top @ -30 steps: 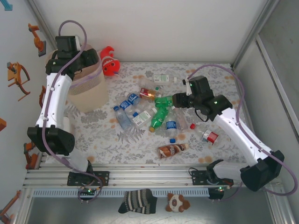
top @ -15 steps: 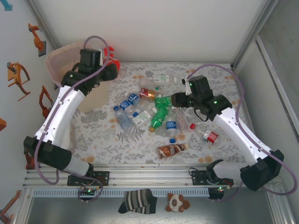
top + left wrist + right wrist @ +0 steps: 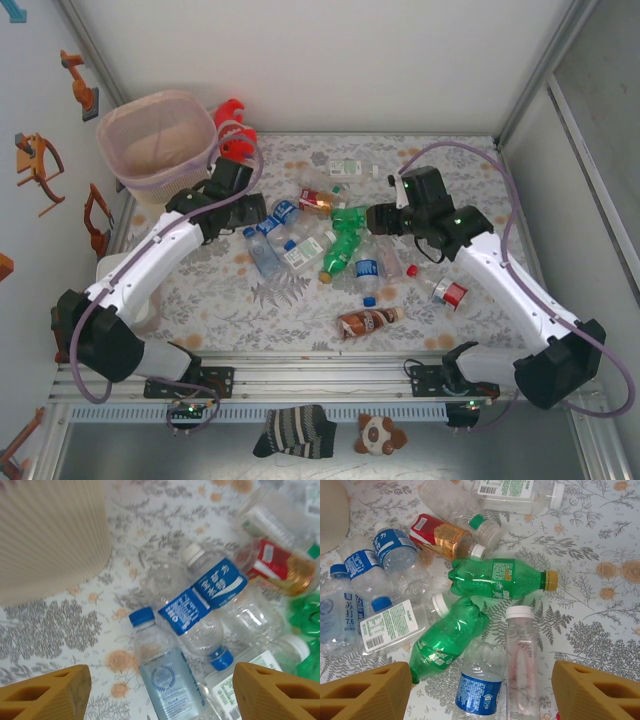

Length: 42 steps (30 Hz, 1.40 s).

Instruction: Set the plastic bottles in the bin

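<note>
the bottles (image 3: 320,235) lie in a loose heap in the middle of the flowered surface (image 3: 220,290). the bin (image 3: 155,140) stands upright at the far left corner, a small gap from the heap, with one red fish toy (image 3: 232,135) just beside it. i cannot tell what lies inside the bin.

i count thirteen bottles on the surface. eleven are in the heap and two lie apart toward the near edge, a brown bottle (image 3: 368,322) and a red-labelled bottle (image 3: 450,293). two bottles in the heap are green and four carry blue labels. the bottles overlap, so the count can be wrong by one.

the left gripper (image 3: 160,680) hangs over the left edge of the heap, spread wide and holding nothing. a blue-capped bottle (image 3: 165,670) lies directly below it, between the two fingers. its long axis runs across the line from finger to finger, with the cap pointing away toward the bin side. i judge that the gripper can close across the narrow body of this bottle without turning first.

the right gripper (image 3: 482,680) is also spread and empty, over the right part of the heap. a clear bottle (image 3: 522,655) with a white cap lies lengthwise between its fingers, touching a green bottle (image 3: 447,640).

the left arm is nearer to the bin, so its way there looks shorter.
</note>
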### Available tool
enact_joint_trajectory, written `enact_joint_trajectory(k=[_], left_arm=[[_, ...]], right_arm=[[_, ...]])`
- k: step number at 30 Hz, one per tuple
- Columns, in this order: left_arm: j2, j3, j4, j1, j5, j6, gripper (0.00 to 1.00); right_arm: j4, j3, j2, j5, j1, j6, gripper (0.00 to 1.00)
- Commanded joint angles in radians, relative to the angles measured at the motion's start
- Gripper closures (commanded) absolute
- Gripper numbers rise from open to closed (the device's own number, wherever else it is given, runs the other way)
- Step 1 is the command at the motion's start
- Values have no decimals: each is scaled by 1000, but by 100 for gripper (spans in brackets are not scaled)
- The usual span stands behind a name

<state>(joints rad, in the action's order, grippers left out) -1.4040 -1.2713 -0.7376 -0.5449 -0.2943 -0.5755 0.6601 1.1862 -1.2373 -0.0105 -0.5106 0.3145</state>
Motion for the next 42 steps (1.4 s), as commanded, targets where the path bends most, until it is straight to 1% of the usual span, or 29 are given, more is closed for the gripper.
enact_joint_trajectory(k=[1,6,10,15,27,33,42], left_arm=[[-19,46,24,-12,-7,-100,26],[-72,129,83,-13,48,-159,26],[-124,162,123,-12,97,-184,25],[-179,187,141,-9,112,-210,24],[-232,274,211,12,174,-227,22],[-260,274,228,17,188,-224,23],[-276,273,235,20,195,-216,29]], right_arm=[[-8,-24,27,-3,7,-5,27],[-7,-39,36,1,7,-2,27],[-5,-37,38,7,7,-2,27],[3,-26,28,6,7,-5,27],[5,-19,16,-1,7,4,27],[3,-16,9,-6,7,8,27],[-2,-11,0,-9,7,12,27]])
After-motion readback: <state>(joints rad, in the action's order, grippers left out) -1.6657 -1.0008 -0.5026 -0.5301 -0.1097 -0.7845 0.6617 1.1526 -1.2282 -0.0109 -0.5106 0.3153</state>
